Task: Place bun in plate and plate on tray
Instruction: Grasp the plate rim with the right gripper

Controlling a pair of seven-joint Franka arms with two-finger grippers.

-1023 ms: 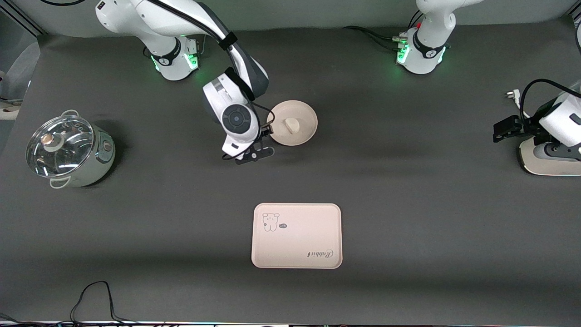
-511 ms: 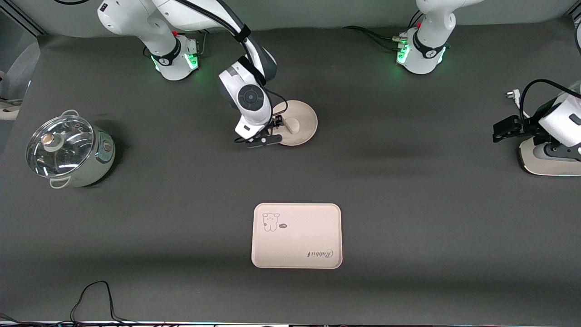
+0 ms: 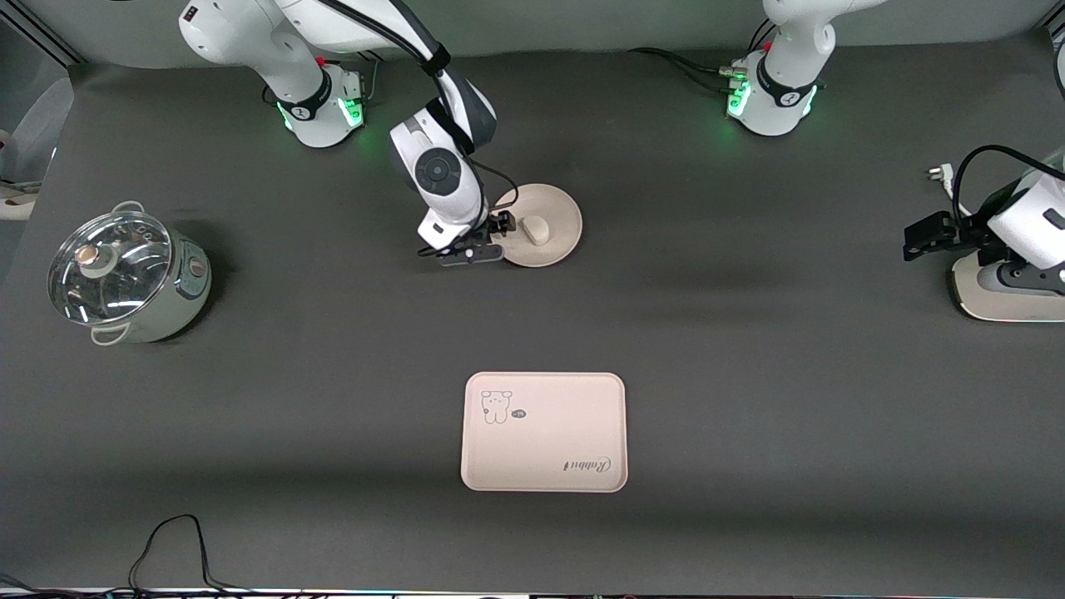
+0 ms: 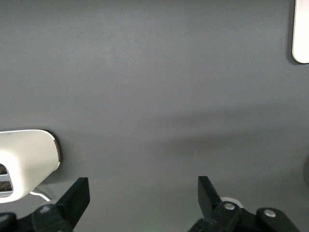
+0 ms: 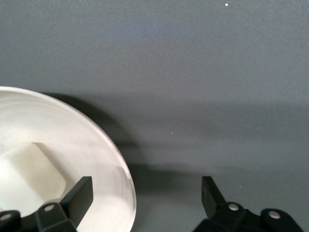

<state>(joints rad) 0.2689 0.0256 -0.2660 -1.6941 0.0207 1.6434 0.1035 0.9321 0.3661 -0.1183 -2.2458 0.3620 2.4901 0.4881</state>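
Front view, plate: the plate lies flat on the table, bun on it; the right gripper, jaws wide apart, straddles its rim.
Front view, tray: the tray lies nearer the camera, long axis running between the arms' ends.
Front view, left gripper: the left gripper waits, spread, at its arm's end of the table.
Right wrist view, rim: one finger is over the plate, the other is off it; the bun is beside the inner finger.
Left wrist view: fingers apart over bare table.

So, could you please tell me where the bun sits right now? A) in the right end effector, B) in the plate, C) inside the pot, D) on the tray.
B: the bun lies in the plate, beside the open right end effector at the plate's rim; the tray holds nothing.
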